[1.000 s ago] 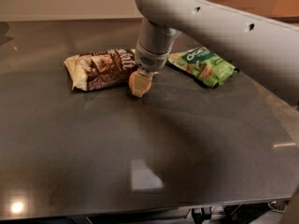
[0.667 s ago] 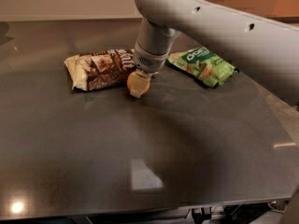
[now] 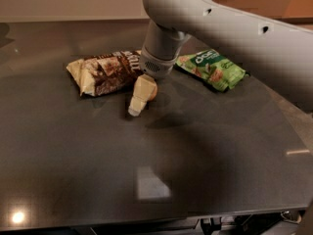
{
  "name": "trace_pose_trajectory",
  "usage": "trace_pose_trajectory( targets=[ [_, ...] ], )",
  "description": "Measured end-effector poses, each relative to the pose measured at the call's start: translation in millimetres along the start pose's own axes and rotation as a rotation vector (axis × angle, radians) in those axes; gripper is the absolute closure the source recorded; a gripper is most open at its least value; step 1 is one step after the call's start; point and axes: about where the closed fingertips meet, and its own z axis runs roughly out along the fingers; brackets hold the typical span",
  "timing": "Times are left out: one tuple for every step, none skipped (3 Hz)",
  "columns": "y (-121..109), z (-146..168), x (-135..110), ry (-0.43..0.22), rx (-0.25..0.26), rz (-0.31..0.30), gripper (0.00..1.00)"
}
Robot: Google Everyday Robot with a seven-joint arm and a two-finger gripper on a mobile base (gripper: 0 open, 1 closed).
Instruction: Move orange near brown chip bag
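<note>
Gripper (image 3: 141, 101) beside brown chip bag (image 3: 105, 72), orange (image 3: 153, 93) half-hidden.

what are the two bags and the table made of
Brown chip bag: crinkly glossy film, probably plastic, creases catching light. Green snack bag: same shiny film. Table: dark, polished, maybe stone or laminate, mirroring lights. The gripper sits by the brown bag's right end.

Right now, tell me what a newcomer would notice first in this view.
The big pale grey robot arm reaches in from the upper right, with its cream gripper down at the dark glossy tabletop near the centre. Tucked against the gripper is a small round orange fruit, right beside the crinkly brown chip bag with cream ends. A green snack bag with a white logo lies apart, farther right.
</note>
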Motion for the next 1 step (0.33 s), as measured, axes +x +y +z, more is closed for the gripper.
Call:
trace_pose_trajectory(
  targets=[
    [0.0, 0.0, 0.0, 0.0, 0.0, 0.0, 0.0]
  ],
)
